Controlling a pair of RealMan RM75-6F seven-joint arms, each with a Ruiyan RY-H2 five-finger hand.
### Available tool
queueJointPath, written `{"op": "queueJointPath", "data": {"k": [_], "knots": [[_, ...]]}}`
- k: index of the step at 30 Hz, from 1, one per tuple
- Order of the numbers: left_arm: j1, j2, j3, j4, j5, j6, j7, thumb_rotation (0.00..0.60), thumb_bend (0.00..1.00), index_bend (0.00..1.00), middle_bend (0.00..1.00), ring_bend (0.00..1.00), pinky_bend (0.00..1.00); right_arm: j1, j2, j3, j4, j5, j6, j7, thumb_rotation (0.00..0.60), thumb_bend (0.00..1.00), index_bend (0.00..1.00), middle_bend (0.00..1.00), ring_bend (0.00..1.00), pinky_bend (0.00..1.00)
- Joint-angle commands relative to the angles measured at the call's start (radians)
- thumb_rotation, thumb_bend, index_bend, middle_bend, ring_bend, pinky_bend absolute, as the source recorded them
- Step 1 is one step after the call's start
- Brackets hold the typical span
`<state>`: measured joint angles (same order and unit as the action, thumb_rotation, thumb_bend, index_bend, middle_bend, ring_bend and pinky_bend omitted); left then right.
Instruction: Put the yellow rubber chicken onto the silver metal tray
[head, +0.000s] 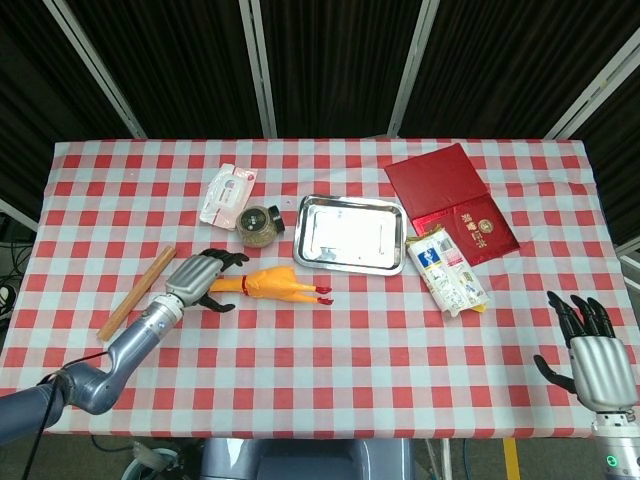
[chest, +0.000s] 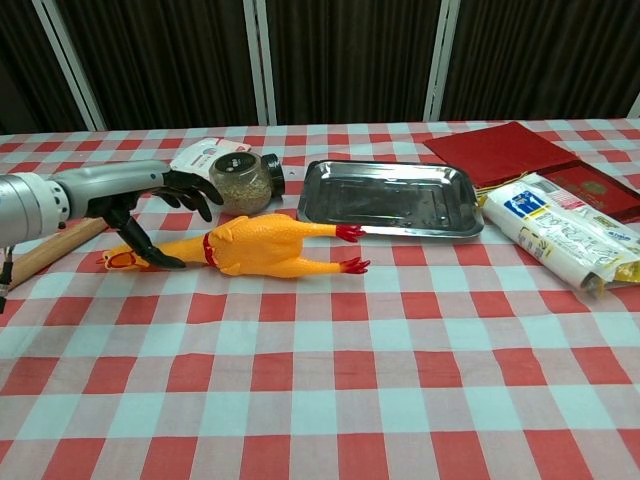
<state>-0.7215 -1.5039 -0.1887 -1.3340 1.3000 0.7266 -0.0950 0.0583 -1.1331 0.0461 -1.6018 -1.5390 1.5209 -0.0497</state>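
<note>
Lying on its side on the checkered desk (head: 330, 360) — the yellow rubber chicken (head: 268, 285), head end toward the left hand, red feet toward the silver metal tray (head: 350, 234), just short of its near rim. Poised over the chicken's head and neck, fingers spread and gripping nothing — the left hand (head: 200, 278). Open too, fingers up and apart, well off at the desk's near right corner — the right hand (head: 590, 352). Beside the tray: a small jar (head: 258, 225) and a white packet (head: 228, 193). Left of the hand, a wooden stick (head: 137, 292).
</note>
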Motion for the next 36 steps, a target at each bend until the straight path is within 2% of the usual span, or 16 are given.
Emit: {"op": "queueJointPath", "data": {"k": [1, 13, 16, 20, 25, 30, 36], "knots": [[-0.019, -0.035, -0.006, 0.026, -0.032, -0.010, 0.023, 0.600, 0.17, 0.18, 0.24, 0.17, 0.25, -0.001, 0.001, 0.000, 0.002, 0.002, 0.000, 0.003, 0.600, 0.26, 0.00, 0.21, 0.10, 0.09], [-0.066, -0.127, -0.003, 0.112, -0.110, -0.046, 0.068, 0.600, 0.22, 0.23, 0.30, 0.23, 0.31, -0.005, 0.001, 0.002, 0.010, 0.009, 0.000, 0.015, 0.600, 0.26, 0.00, 0.21, 0.10, 0.09], [-0.067, -0.149, -0.009, 0.131, -0.117, -0.028, 0.063, 0.600, 0.28, 0.30, 0.37, 0.30, 0.39, -0.006, 0.001, 0.003, 0.011, 0.010, -0.001, 0.016, 0.600, 0.26, 0.00, 0.21, 0.10, 0.09], [-0.062, -0.167, -0.005, 0.154, -0.101, -0.003, 0.045, 0.600, 0.33, 0.36, 0.44, 0.35, 0.45, -0.009, 0.002, 0.004, 0.012, 0.014, 0.001, 0.020, 0.600, 0.26, 0.00, 0.21, 0.10, 0.09], [-0.058, -0.172, -0.003, 0.157, -0.072, 0.026, 0.013, 0.600, 0.52, 0.52, 0.60, 0.50, 0.59, -0.012, 0.002, 0.004, 0.013, 0.014, 0.004, 0.022, 0.600, 0.26, 0.00, 0.21, 0.10, 0.09], [-0.034, -0.160, 0.005, 0.138, -0.001, 0.107, -0.059, 0.600, 0.64, 0.61, 0.68, 0.58, 0.66, -0.014, 0.001, 0.000, 0.011, 0.007, 0.006, 0.029, 0.600, 0.26, 0.00, 0.21, 0.10, 0.09], [-0.018, -0.114, 0.016, 0.101, 0.088, 0.181, -0.165, 0.600, 0.72, 0.66, 0.73, 0.62, 0.70, -0.008, 0.009, -0.007, 0.003, -0.018, 0.002, 0.052, 0.600, 0.26, 0.00, 0.21, 0.10, 0.11]]}}
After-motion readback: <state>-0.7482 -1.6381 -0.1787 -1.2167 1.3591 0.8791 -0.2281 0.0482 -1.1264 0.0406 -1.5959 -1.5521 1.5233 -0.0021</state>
